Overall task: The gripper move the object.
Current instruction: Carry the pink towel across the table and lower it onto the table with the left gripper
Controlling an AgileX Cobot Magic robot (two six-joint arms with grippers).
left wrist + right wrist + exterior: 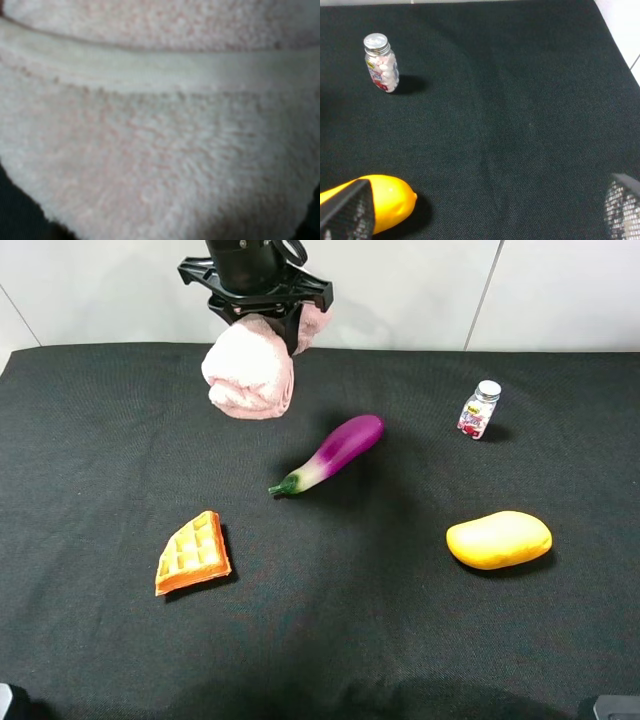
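Towel [248,370]: pale pink, rolled, at the black cloth's [330,640] far edge, beyond the eggplant [335,452].
Left gripper [272,328]: clamped on the towel from above.
Right gripper [482,210]: fingers spread wide, holding nothing, high above the table.

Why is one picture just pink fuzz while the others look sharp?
Left wrist view: the pink towel fills the frame, too close to focus. Exterior high view: sharp, even light, soft shadows beside the eggplant and mango. Right wrist view: the small bottle is crisp, near fingertips blurred.
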